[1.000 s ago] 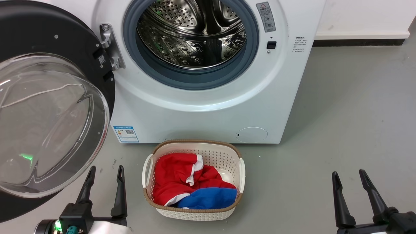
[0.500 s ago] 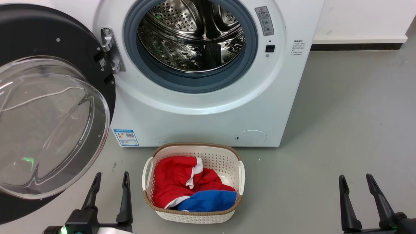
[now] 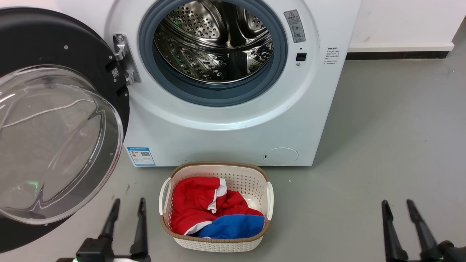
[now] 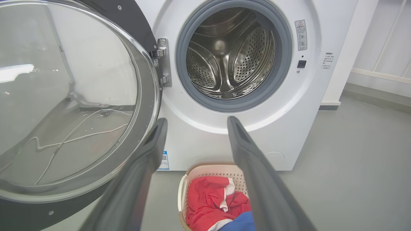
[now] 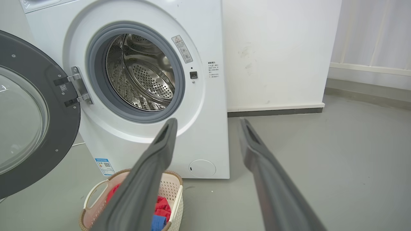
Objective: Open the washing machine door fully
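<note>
Far left: washing machine door (image 3: 54,142) stands swung wide open on its hinge, glass bowl facing the room. The left gripper (image 3: 129,201) is near its lower edge, fingers spread and holding nothing. Centre: white basket (image 3: 218,164) of red and blue clothes (image 3: 193,203) sits on the floor just before the washing machine (image 3: 225,134), steel drum (image 3: 214,40) exposed; near right, right gripper (image 3: 397,202) is over grey floor, fingers parted, empty.

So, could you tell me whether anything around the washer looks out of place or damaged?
Nothing stands out. The door hangs wide open on its hinge, the drum looks empty, and the basket sits upright with the clothes inside.
</note>
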`<state>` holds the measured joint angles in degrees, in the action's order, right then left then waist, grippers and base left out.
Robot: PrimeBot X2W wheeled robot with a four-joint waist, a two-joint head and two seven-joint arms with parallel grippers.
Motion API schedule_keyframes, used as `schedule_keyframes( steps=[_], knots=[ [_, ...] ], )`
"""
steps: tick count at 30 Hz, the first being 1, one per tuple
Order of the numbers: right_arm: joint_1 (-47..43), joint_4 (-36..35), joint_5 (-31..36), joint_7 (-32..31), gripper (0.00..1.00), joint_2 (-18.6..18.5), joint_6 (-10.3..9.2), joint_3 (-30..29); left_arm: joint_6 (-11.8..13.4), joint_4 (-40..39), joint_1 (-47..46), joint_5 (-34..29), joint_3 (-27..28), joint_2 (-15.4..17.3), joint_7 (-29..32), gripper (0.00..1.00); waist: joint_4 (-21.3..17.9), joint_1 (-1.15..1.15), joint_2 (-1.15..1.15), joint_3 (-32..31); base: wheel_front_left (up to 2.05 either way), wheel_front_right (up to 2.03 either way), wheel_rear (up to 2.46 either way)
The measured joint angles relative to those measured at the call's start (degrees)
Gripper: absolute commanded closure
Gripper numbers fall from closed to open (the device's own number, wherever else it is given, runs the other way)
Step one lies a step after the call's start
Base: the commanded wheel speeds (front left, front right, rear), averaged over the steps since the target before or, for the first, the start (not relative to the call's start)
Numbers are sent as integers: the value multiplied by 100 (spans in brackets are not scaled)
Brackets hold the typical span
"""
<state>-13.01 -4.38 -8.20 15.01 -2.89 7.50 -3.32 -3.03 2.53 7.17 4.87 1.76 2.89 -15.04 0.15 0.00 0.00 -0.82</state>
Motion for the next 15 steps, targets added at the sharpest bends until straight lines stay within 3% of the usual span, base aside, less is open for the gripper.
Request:
schedule_keyframes(
  steps=[5,15],
  knots=[
    [-6,269,-19,-37,100,1,0,22,0,286,93,20,2,-18,47,100,-1,0,0,-1,0,0,0],
    [127,477,-1178,-226,100,-24,0,69,-49,441,2,1147,63,-20,335,100,-2,0,0,7,0,0,0]
  ],
)
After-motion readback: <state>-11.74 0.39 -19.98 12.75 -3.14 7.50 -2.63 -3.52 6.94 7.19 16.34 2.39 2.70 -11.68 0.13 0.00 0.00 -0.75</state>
